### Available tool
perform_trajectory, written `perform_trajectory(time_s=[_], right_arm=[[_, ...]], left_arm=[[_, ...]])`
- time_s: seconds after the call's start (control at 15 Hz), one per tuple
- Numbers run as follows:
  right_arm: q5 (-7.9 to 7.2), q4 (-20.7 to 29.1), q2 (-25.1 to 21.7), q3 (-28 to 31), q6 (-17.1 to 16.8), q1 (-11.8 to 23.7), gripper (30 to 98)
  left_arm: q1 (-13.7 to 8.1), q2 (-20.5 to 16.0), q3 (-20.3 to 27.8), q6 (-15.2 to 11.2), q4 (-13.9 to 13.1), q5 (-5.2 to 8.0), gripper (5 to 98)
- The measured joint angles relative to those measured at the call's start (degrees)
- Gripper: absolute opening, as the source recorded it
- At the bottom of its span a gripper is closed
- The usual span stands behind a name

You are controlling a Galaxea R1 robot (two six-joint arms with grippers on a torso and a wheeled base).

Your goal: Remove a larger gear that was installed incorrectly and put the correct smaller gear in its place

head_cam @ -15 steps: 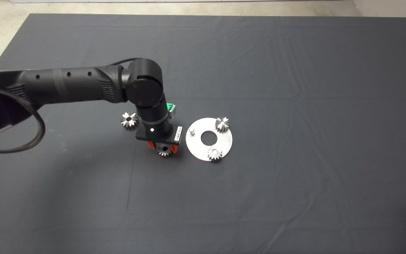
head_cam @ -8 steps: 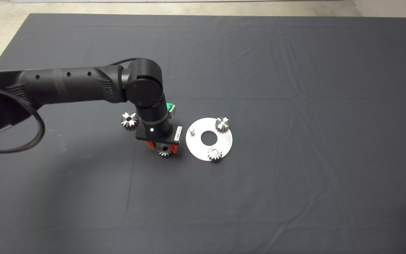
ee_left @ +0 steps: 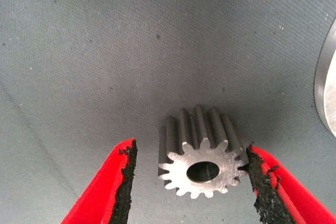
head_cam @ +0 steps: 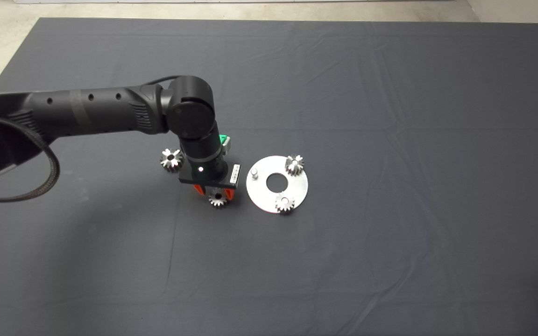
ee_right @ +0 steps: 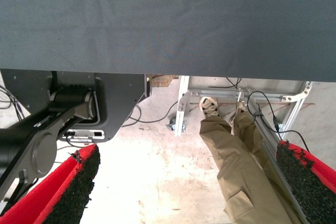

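The smaller gear (head_cam: 217,200) lies flat on the mat just left of the round silver plate (head_cam: 293,187). My left gripper (head_cam: 215,194) stands over it, open, one red finger on each side. In the left wrist view the gear (ee_left: 202,157) sits between the pads (ee_left: 125,179), closer to the right one. The larger gear (head_cam: 171,160), with chunky teeth, lies on the mat to the left, behind the arm. The plate carries two small gears (head_cam: 294,164) (head_cam: 285,203) and a bare peg (head_cam: 253,174). My right gripper (ee_right: 191,192) is open and parked beyond the mat's edge.
The plate's edge (ee_left: 326,93) shows beside the gear in the left wrist view. The right wrist view shows the mat's edge, the floor, a metal frame and a person's legs (ee_right: 236,166).
My left wrist has shifted very slightly to the left over the smaller gear. The gears and plate have not moved.
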Motion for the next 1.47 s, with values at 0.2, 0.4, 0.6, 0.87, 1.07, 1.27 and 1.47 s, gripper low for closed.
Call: perform_trajectory(time_s=[0.2,0.4,0.6,0.87,1.07,1.27,1.47], right_arm=[[0.00,0.0,0.0,0.0,0.0,0.0,88.6],[0.00,0.0,0.0,0.0,0.0,0.0,88.6],[0.00,0.0,0.0,0.0,0.0,0.0,88.6],[0.00,0.0,0.0,0.0,0.0,0.0,88.6],[0.00,0.0,0.0,0.0,0.0,0.0,88.6],[0.00,0.0,0.0,0.0,0.0,0.0,88.6],[0.00,0.0,0.0,0.0,0.0,0.2,88.6]], left_arm=[[0.0,0.0,-0.1,0.0,0.0,-0.11,51.0],[0.0,0.0,-0.1,0.0,0.0,-0.11,51.0],[0.0,0.0,0.1,-0.1,0.0,-0.09,51.0],[0.2,0.0,0.2,-0.8,0.0,-0.07,51.0],[0.6,0.0,0.2,-0.8,0.0,0.00,50.3],[0.8,0.0,0.3,-0.9,0.0,-0.14,46.5],[0.8,0.0,0.3,-0.8,0.0,-0.13,46.5]])
